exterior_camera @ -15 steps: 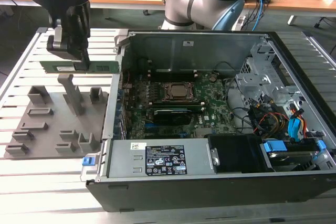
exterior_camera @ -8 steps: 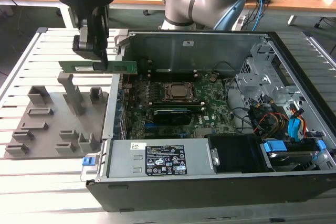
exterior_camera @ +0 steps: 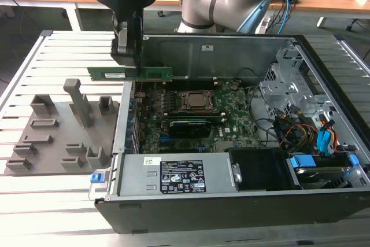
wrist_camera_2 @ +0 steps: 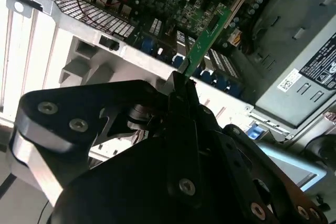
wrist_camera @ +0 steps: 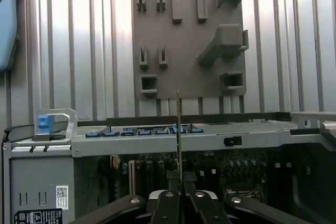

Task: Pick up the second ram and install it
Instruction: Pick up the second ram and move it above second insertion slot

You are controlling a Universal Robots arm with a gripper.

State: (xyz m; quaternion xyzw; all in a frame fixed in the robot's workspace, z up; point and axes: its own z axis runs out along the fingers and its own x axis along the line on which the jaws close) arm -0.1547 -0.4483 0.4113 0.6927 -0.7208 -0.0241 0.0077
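The gripper [exterior_camera: 132,62] is clenched on the second ram [exterior_camera: 156,73], grasping the thin green stick near its middle. The stick lies level in the air above the open computer case [exterior_camera: 231,56]. In the exterior view it crosses the case's wall on that view's left, with one end reaching out past the wall and the other hanging over the case's inside.

Inside the case lies the motherboard [exterior_camera: 231,122] with its CPU socket [exterior_camera: 196,101]; both are below the stick and apart from it.

In the second wrist view the gripper [wrist_camera_2: 181,80] pinches the second ram [wrist_camera_2: 206,40] by one end of its visible length; the stick juts away from the gripper over the motherboard.

In the first wrist view the second ram [wrist_camera: 179,129] shows edge-on as a thin line rising from the gripper [wrist_camera: 179,182], in front of the case's rim [wrist_camera: 157,139].

Outside the case, just beside that same wall, a grey holder tray [exterior_camera: 34,143] with slots and posts lies on the slatted desk [exterior_camera: 69,50].
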